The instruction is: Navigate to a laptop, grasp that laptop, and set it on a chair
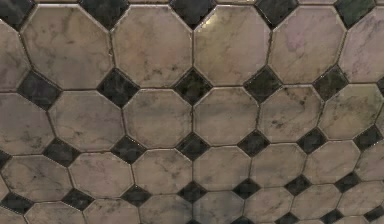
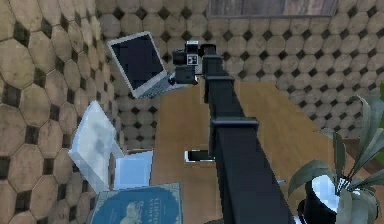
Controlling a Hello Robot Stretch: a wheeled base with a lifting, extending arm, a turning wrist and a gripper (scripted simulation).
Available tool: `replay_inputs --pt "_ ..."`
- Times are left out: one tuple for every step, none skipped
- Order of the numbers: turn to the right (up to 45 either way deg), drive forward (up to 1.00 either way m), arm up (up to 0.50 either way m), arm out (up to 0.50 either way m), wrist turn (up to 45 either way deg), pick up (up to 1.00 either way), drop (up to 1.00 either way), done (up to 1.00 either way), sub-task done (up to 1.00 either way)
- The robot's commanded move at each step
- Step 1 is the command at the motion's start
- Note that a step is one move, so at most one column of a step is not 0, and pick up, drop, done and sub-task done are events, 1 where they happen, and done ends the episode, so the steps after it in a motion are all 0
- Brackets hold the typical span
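Observation:
A dark-screened laptop (image 2: pixel 139 62) with a pale grey frame hangs tilted in the air beyond the far left corner of a wooden table (image 2: pixel 260 125), clear of the tabletop. My gripper (image 2: pixel 171 70) is at the laptop's right edge and holds it. The dark arm bar (image 2: pixel 232 140) rises from the arm side view's bottom edge across the table to the gripper.
Beside the table's left edge stands a light-coloured chair; on the table's left lie a small flat phone-like thing (image 2: pixel 200 155) and a blue round-patterned item (image 2: pixel 135 205). A potted plant (image 2: pixel 350 180) stands at the bottom right. Octagon-tiled walls (image 2: pixel 40 90) enclose the table; the same tiling (image 1: pixel 190 110) spans the forward view.

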Motion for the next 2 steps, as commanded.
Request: replay_inputs --pt "0.0 0.0 0.0 0.0 0.0 0.0 1.0 0.0 0.0" --pt "0.0 0.0 0.0 -0.1 0.0 0.0 0.0 0.0 0.0"
